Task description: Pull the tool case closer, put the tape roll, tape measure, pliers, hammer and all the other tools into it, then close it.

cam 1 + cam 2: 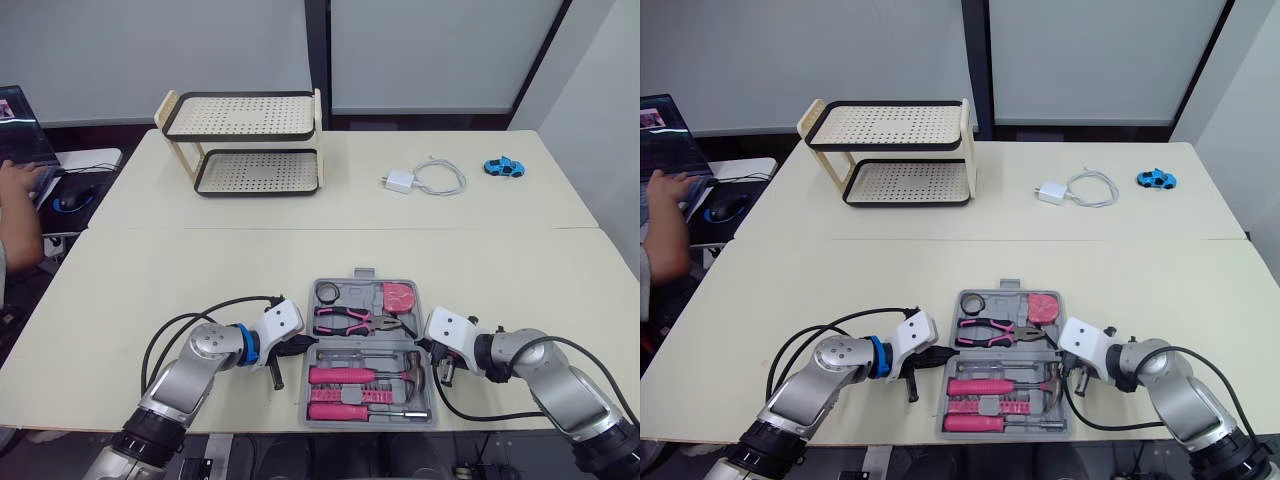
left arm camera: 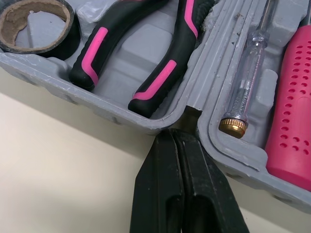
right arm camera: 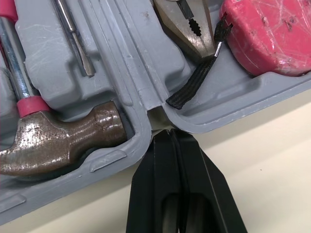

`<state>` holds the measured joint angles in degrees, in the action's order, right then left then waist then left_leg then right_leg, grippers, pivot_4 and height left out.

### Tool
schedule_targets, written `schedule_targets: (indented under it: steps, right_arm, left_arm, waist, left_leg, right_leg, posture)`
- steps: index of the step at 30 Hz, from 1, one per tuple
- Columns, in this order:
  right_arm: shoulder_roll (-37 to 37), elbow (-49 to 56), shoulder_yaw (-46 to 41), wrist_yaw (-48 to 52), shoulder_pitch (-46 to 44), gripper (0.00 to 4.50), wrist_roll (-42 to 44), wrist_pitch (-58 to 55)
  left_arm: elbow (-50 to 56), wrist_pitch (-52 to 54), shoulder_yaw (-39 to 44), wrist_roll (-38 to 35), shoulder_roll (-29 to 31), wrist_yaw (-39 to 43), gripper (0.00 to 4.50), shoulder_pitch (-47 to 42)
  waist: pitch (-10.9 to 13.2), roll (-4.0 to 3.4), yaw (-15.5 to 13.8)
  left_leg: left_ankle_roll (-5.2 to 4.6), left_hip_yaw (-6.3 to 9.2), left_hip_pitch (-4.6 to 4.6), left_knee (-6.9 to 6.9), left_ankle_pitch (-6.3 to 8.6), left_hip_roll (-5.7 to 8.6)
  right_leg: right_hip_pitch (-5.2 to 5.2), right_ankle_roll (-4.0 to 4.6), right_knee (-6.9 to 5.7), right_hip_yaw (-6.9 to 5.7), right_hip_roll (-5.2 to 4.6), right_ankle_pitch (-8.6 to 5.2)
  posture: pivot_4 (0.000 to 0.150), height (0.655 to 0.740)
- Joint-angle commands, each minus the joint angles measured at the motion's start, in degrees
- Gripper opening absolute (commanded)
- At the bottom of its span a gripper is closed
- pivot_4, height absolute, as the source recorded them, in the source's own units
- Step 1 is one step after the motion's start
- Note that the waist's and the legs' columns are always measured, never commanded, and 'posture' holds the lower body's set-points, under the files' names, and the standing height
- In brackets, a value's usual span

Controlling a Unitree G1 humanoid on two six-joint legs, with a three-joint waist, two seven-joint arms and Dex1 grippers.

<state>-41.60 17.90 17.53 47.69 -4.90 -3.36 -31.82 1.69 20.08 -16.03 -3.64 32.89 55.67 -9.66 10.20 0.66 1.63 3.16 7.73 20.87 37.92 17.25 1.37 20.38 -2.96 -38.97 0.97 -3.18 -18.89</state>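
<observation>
At the far left edge a person's hand [image 1: 18, 180] rests by a laptop, well apart from the work. Nearer, the left gripper [image 2: 177, 133] has its fingers pressed together, pinching nothing. Their tips touch the notch at the left end of the hinge of the case [image 1: 345, 284].

That case lies open and flat at the near edge of the table [image 1: 180, 270], between the two arms, so pulling it closer looks done. Its far half holds the tape roll [image 1: 327, 292], the pliers [image 1: 350, 321] and the pink tape measure [image 1: 399, 297]. Its near half holds the hammer [image 3: 63, 141], a screwdriver [image 2: 248, 73] and pink-handled tools. No loose tool lies on the table, so I judge the packing finished.

On the right, the right gripper [image 3: 167, 132] is likewise squeezed closed on nothing, its tips at the hinge notch on that side.

Farther back stand a rack [image 1: 245, 145], a charger [image 1: 398, 181] and a toy car [image 1: 504, 167], none of them tools. Only the closing seems left: one half must fold over the other.
</observation>
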Motion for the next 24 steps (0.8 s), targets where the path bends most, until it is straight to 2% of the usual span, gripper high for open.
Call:
schedule_targets:
  steps: [1, 24]
  right_arm:
    - [0.41, 2.91, 0.90, 1.42, 0.38, 0.01, 1.33, 0.30]
    - [0.81, 2.56, 0.69, 0.91, 0.24, 0.01, 0.73, -0.28]
  left_arm:
    - [1.91, 0.35, -2.04, -0.26, -0.43, 0.89, 0.00, 0.72]
    - [2.00, 0.39, -1.80, 0.12, 0.12, 0.83, 0.00, 0.98]
  waist:
    - [0.00, 0.00, 0.00]
    - [0.00, -0.01, 0.00]
  left_leg:
    - [0.00, 0.00, 0.00, 0.00, 0.00, 0.00]
    - [0.00, 0.00, 0.00, 0.00, 0.00, 0.00]
  right_leg:
    - [0.00, 0.00, 0.00, 0.00, 0.00, 0.00]
    - [0.00, 0.00, 0.00, -0.01, 0.00, 0.00]
  posture:
    - [0.150, 0.7400]
    - [0.150, 0.7400]
